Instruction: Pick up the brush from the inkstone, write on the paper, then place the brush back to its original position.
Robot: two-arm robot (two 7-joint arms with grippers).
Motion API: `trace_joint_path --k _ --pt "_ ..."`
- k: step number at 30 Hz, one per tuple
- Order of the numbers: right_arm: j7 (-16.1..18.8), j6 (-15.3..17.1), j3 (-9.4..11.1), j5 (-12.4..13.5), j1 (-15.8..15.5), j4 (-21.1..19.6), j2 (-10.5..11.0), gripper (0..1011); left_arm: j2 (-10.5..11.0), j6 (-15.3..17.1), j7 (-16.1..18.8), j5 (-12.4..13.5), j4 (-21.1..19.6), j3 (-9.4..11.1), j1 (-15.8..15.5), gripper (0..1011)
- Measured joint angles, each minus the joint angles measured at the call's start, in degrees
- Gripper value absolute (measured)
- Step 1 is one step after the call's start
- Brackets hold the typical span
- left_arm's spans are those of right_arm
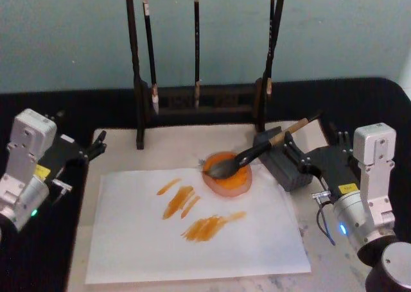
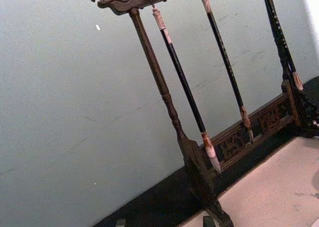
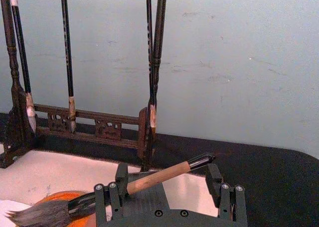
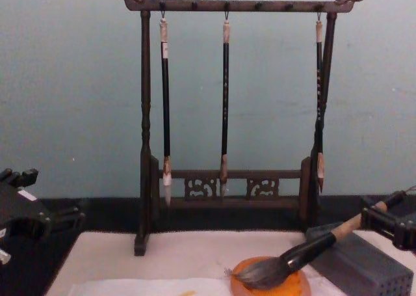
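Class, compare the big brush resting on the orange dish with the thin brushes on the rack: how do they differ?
The big brush has a tan handle; the thin brushes have black shafts. Its bristles are bushy and dark; theirs are small tips, two pale and one dark. It lies slanted, head on the orange dish; they hang upright from the rack. All are writing brushes.

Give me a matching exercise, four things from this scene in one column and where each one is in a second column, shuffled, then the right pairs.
1. brush
2. paper
3. thin brushes
4. right gripper

A. hanging from the rack
B. flat on the mat, orange strokes on it
C. open just short of the tan handle
D. bristles in the inkstone, handle over the grey block

Pairs: 1-D, 2-B, 3-A, 4-C
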Motion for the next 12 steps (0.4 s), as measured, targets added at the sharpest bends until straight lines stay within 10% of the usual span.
trace_joint_path --k 12 --pt "-0.03 0.0 0.0 0.04 0.0 -0.03 0.02 1000 0.0 0.0 0.0 0.0 0.0 0.0 0.0 1001"
